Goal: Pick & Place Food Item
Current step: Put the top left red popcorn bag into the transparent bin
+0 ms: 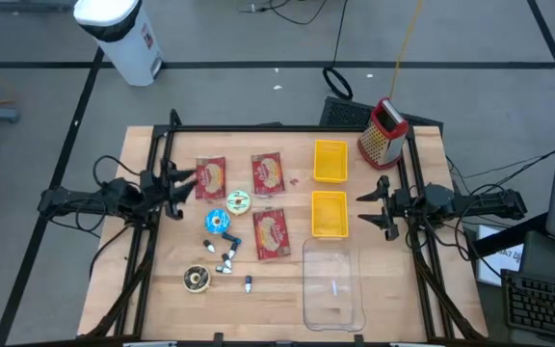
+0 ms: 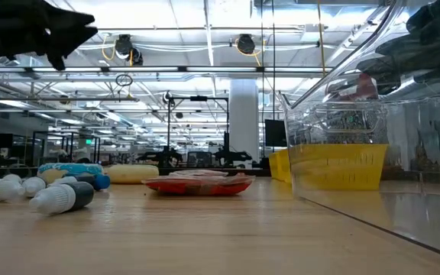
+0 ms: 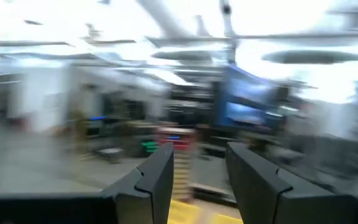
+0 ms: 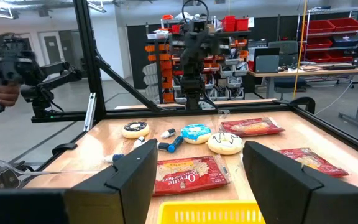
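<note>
While both arms hang above the wooden table (image 1: 114, 289), we log things from biggest down. Clear plastic container (image 1: 333, 285) sits at the near edge, right of centre, nothing in it that we can make out. Two yellow bins follow: the far yellow bin (image 1: 330, 161) and the near yellow bin (image 1: 330, 213) line up just beyond the container. Metal box grater (image 1: 383, 132) stands at the far right corner. Three red snack packets lie flat mid-table: left packet (image 1: 210, 177), middle packet (image 1: 269, 174), near packet (image 1: 271, 232), none of them in a bin. Between them we see a white-iced doughnut (image 1: 238, 201) and a blue-iced doughnut (image 1: 217, 221) side by side. Chocolate doughnut (image 1: 197, 278) rests nearer the front left. Small markers (image 1: 229, 253) scatter next to it.

Left gripper (image 1: 176, 183) hovers at the left side just beside the left packet, fingers (image 3: 157, 180) parted part-way, grasping nothing. Right gripper (image 1: 376, 206) hovers right of the near yellow bin, fingers (image 4: 132, 174) spread part-way, nothing between them.
</note>
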You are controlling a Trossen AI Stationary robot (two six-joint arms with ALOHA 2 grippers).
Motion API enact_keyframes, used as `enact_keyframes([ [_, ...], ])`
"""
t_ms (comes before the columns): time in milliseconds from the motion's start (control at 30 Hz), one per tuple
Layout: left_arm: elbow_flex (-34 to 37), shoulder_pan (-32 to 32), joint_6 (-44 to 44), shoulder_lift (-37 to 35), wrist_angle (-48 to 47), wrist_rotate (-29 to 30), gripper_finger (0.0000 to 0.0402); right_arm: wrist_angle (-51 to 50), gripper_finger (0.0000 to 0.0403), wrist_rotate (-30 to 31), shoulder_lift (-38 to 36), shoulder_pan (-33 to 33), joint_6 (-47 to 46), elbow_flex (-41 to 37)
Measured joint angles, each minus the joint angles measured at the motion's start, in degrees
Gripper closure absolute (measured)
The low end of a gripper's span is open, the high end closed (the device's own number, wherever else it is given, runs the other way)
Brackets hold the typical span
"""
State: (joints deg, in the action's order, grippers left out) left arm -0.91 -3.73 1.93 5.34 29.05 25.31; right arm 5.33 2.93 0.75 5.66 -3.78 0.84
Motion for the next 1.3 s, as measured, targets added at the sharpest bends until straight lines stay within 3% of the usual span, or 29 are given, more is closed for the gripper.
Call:
enact_keyframes([
  [67, -0.56, 0.02, -5.39, 0.02, -2.47, 9.72, 0.0254, 0.01, 0.0177, -0.01, 0.01, 0.00, 0.01, 0.00],
  [133, -2.98, 0.05, -9.93, 0.57, -9.93, 15.17, 0.0254, 0.00, 0.0176, 0.00, 0.00, 0.00, 0.00, 0.00],
  [267, -10.46, 0.17, -20.11, 5.00, -31.15, 18.84, 0.0246, 0.01, 0.0176, -0.01, 0.00, 0.01, -0.01, 0.00],
  [500, -23.76, 5.43, -40.01, 23.32, -54.56, 19.34, 0.0174, 0.01, 0.0177, 0.00, 0.00, 0.00, -0.01, 0.00],
  [633, -28.04, 12.19, -50.94, 34.10, -60.84, 13.13, 0.0142, 0.01, 0.0176, 0.00, 0.00, 0.00, -0.01, -0.03],
  [767, -28.45, 19.79, -52.67, 43.62, -60.85, 4.22, 0.0131, 0.01, 0.0176, -0.01, 0.00, 0.01, 0.00, -0.04],
  [900, -28.45, 26.68, -55.58, 51.62, -60.46, 1.51, 0.0138, 0.01, 0.0177, 0.01, 0.00, -0.01, -0.01, -0.04],
  [1133, -28.45, 35.30, -52.97, 61.22, -53.32, -12.41, 0.0148, 0.01, 0.0177, -0.01, 0.00, 0.01, 0.01, -0.04],
  [1300, -28.45, 36.69, -53.30, 67.40, -52.70, -14.11, 0.0147, 0.01, 0.0177, 0.00, 0.00, 0.01, 0.00, -0.04],
])
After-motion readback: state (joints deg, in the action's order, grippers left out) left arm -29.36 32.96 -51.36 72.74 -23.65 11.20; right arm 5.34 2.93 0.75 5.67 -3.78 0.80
